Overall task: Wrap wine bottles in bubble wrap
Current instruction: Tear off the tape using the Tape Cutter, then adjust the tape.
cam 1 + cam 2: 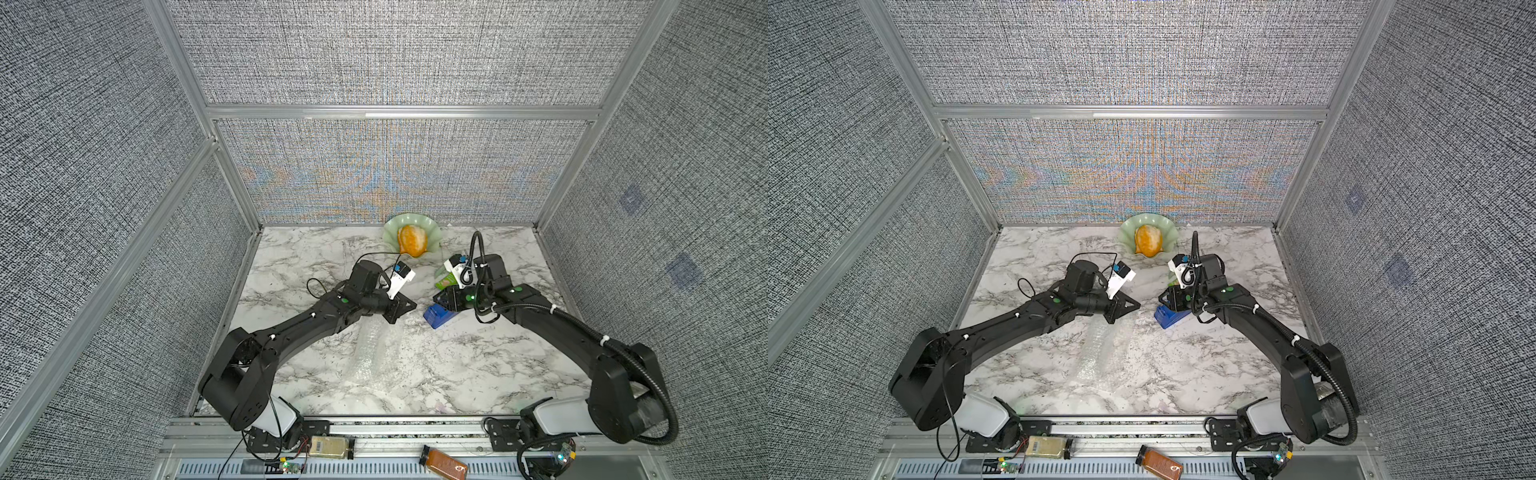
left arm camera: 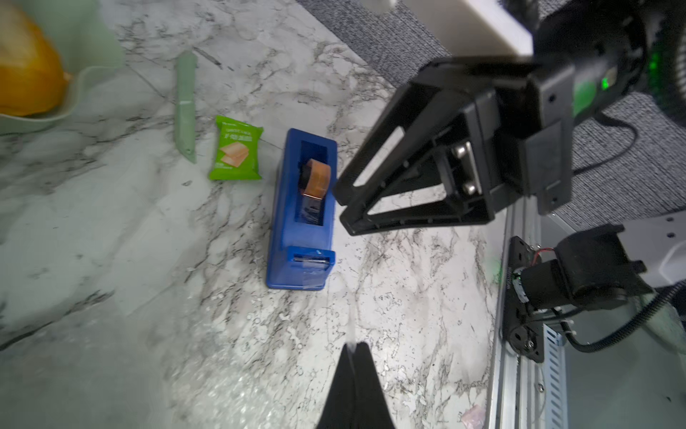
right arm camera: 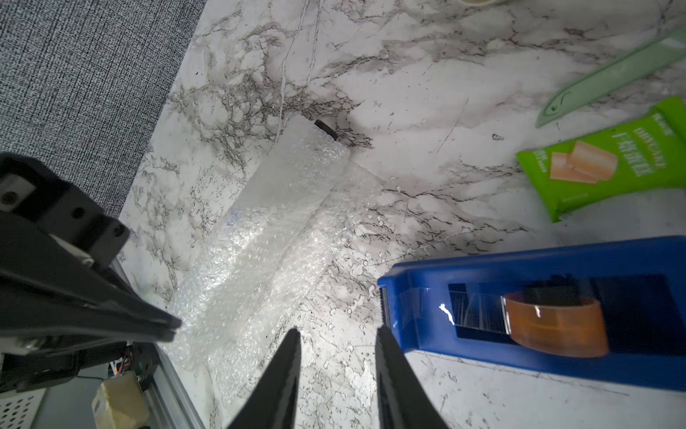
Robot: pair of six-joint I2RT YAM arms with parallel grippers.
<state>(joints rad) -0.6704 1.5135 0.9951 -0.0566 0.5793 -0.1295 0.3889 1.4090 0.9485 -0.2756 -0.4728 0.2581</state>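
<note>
Here, in both top views the bubble wrap [image 1: 374, 353] [image 1: 1104, 353] lies as a crinkly roll near the middle of the marble counter [image 1: 478, 365]. The left claw [image 1: 409, 306] is over its far end and the right claw [image 1: 437, 298] is just above a blue tape dispenser [image 1: 436, 319]; the two claws point at each other with a small gap between them. In the left wrist view the left claw [image 2: 354, 351] has its jaws pressed together above the blurred edge of the bubble wrap. The right claw [image 2: 342, 204] hangs beside the tape dispenser [image 2: 302, 230], jaws a little apart with nothing between them, and a green packet [image 2: 235, 150] lies just beyond. In the right wrist view the right claw [image 3: 337, 347] stands apart and empty. The wine bottle [image 3: 326, 129] lies rolled inside the bubble wrap [image 3: 267, 241], with only its black cap poking out of the far end; whether the loose flap is fastened I cannot tell
</note>
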